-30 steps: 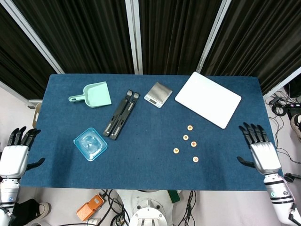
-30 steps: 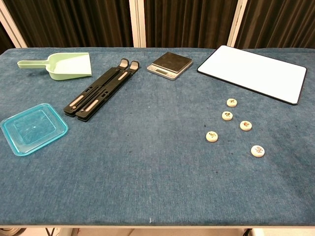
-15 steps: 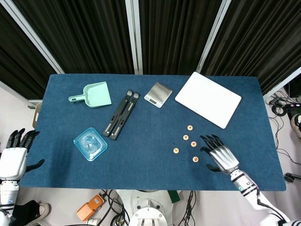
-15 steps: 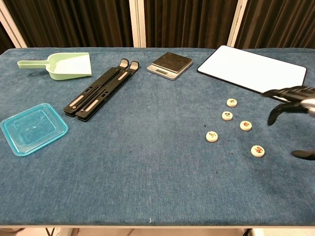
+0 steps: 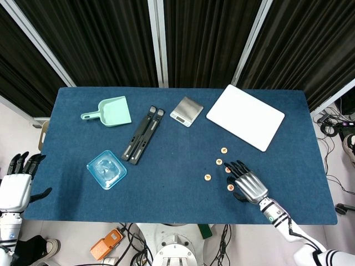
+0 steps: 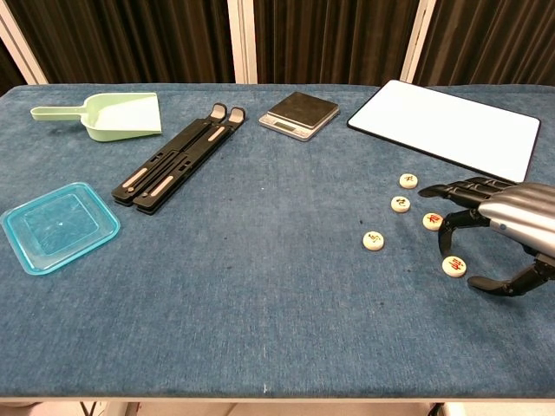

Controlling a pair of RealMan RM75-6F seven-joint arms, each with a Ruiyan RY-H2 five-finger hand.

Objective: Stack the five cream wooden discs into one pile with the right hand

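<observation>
Five cream wooden discs (image 6: 408,180) sit loose on the blue table (image 6: 260,303), right of centre, none stacked. Each is small, round, flat and pale, with a small dark or reddish mark on the top face; the marks are too small to read.

Layout in the chest view: the farthest disc is just in front of the white board (image 6: 447,128), the second disc (image 6: 400,204) is slightly nearer, the third disc (image 6: 432,222) is to its right, the fourth disc (image 6: 373,240) is off to the left and apart from the rest, and the fifth disc (image 6: 453,266) is closest to the table's front edge. All lie flat and are separate from one another.

Right hand (image 6: 499,227) is over the cluster from the right, palm down, fingers spread and holding nothing. Fingertips (image 6: 429,193) reach over the third disc, and the thumb is low beside the fifth disc; I can't tell if there is contact with either. In the head view the right hand (image 5: 248,182) partly covers the third disc.

Left hand (image 5: 15,185) is off the table's left edge, fingers apart, holding nothing.

Also on the table: green dustpan (image 6: 113,115), black folding stand (image 6: 178,156), small scale (image 6: 298,114), clear blue lid (image 6: 57,225).
</observation>
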